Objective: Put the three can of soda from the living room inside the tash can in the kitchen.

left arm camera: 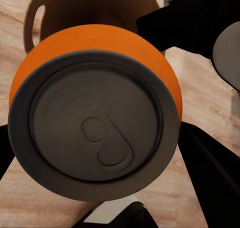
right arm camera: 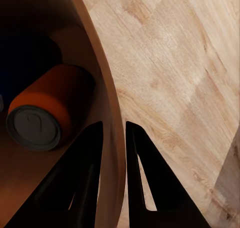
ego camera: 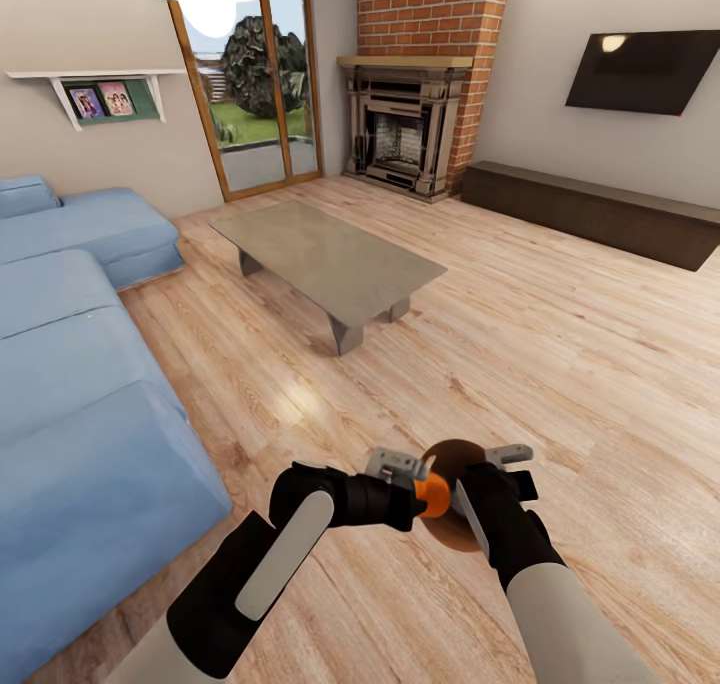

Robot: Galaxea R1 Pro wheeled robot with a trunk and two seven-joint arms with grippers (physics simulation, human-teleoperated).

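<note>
Orange soda cans with grey metal tops: two counted, above light-wood floor (ego camera: pixel 560 344).
Left gripper (ego camera: pixel 425 492) clamps one can (left arm camera: pixel 95 113); right gripper (right arm camera: pixel 114 153) pinches round brown bin's wall (right arm camera: pixel 107 103); right wrist view reveals second can (right arm camera: pixel 47 108) lying inside.

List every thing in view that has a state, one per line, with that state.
Orange soda can with grey metal top: held in the left gripper, beside the bin.
Second orange soda can: lying on its side inside the bin.
Round brown copper-toned bin: wall pinched between the right gripper's fingers.
Wall TV: off.
</note>
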